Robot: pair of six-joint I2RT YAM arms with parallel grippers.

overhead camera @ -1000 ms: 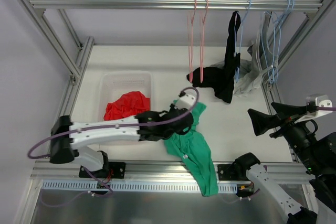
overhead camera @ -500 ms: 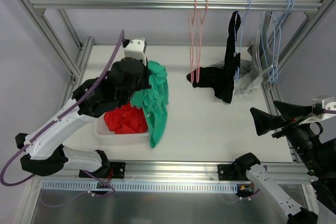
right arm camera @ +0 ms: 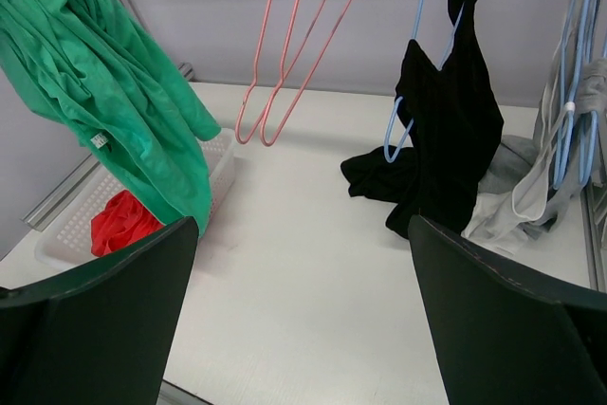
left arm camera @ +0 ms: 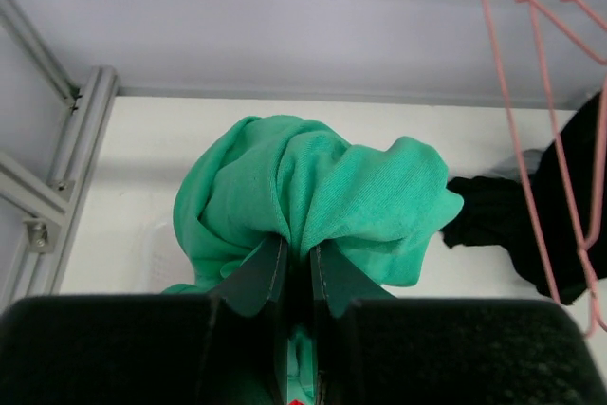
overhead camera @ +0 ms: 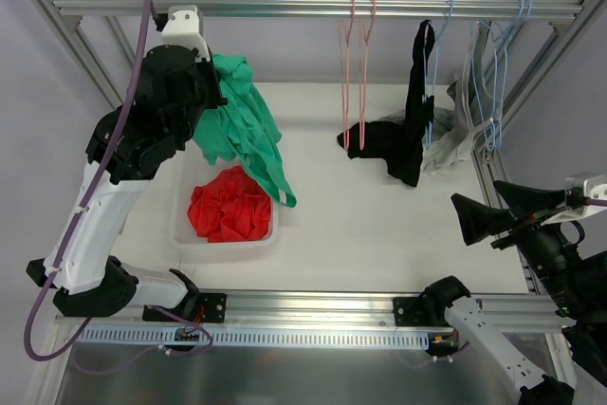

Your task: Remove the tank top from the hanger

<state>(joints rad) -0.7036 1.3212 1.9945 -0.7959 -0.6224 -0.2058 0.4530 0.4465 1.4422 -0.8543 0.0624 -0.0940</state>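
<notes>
Left pincer clenched on green tank top, white tag unreadable, right pincer agape

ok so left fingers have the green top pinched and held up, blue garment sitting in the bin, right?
No: the garment in the bin is red, not blue, per the top external view. Left fingers do pinch the held-up green top.

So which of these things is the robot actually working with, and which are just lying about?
In the job: green tank top, held up by the shut left gripper; white basket beneath, likely its destination.
Lying about: red garment in the basket; empty pink hangers; black garment on a blue hanger; grey garment; open right gripper.
</notes>
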